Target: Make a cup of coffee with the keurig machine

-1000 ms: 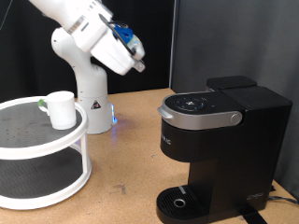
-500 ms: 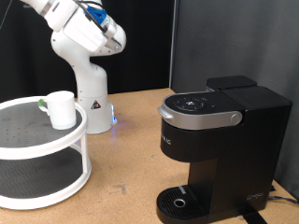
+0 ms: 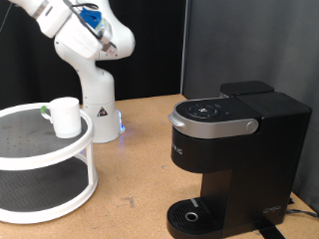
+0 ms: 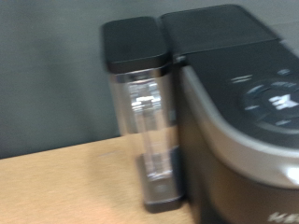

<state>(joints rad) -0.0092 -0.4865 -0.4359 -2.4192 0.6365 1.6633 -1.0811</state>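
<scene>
1. The cup (image 3: 66, 116) stands upright on the top tier of a round white two-tier stand (image 3: 40, 159) at the exterior view's left, a greenish bit at its handle side; nothing touches it
2. The coffee machine (image 3: 231, 164) sits at the exterior view's right, well apart from the cup, lid down, grey handle arched across the front; the round drip tray (image 3: 189, 214) at its base holds no cup
3. The arm (image 3: 75, 30) is raised at the exterior view's top left, above the stand; its gripper does not show clearly in either view, so I cannot tell whether the fingers are spread or pressed together, and nothing is seen held
4. The wrist view looks at the machine's clear water tank (image 4: 148, 126) beside the brew head
5. The cup looks light, rigid and smooth, probably ceramic, so likely slippery and breakable if dropped; a grasp across the rim wall or around the body, clear of the handle, seems safest
</scene>
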